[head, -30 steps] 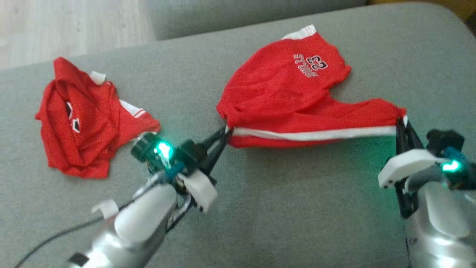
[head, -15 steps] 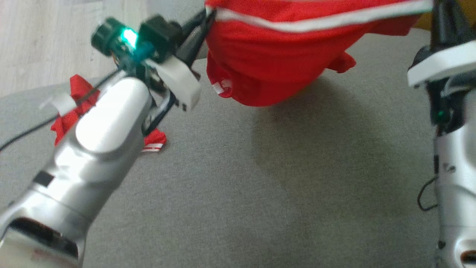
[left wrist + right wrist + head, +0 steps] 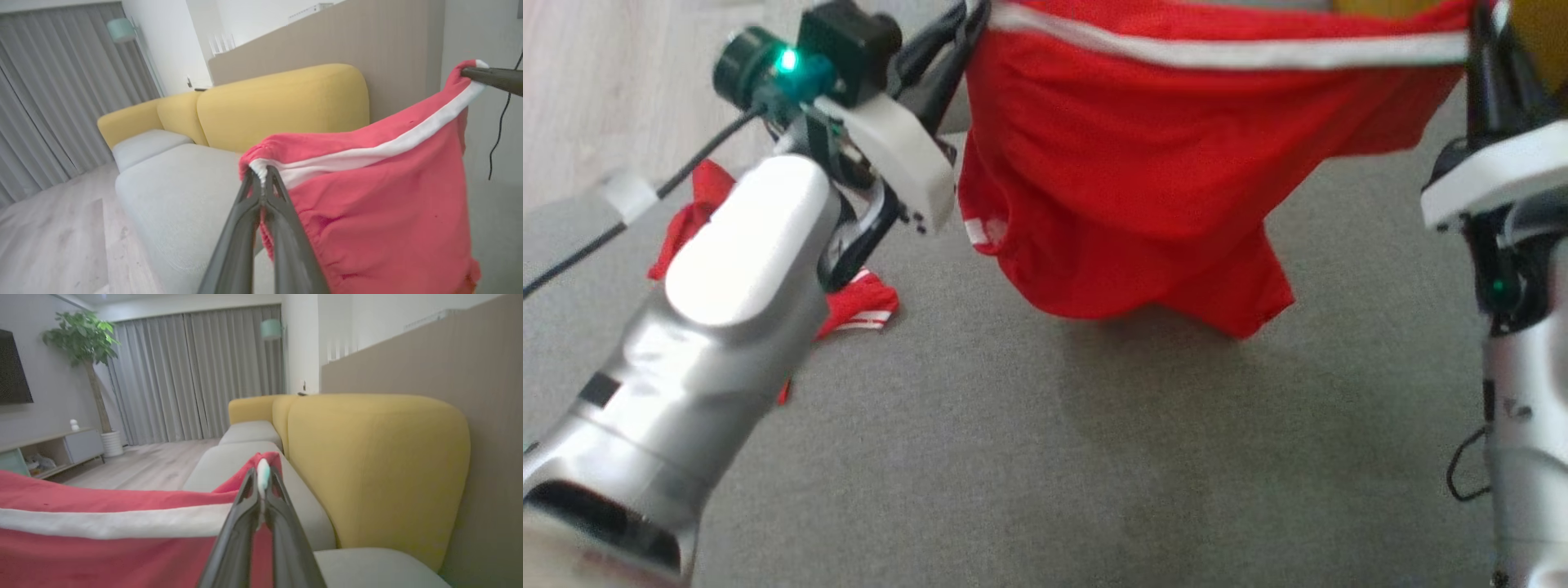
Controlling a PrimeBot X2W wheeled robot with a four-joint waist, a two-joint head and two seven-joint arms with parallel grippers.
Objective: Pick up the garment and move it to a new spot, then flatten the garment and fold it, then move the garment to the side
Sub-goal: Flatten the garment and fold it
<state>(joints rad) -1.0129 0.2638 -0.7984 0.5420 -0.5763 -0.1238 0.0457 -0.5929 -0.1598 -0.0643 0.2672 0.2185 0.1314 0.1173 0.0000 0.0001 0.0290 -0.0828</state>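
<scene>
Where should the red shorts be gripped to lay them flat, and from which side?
Probably the two ends of the white side stripe of the red shorts, each from its own outer side. The left gripper and right gripper pinch there: the stripe stretches straight and one leg hangs free.

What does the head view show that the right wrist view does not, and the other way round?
Head view: the left gripper shut on the red garment at its white-banded edge, and a second red garment crumpled on the grey cushion behind that arm. Right wrist view: a potted plant, grey curtains and a low cabinet. Both: the red garment stretched out, the right gripper shut on its other corner.
</scene>
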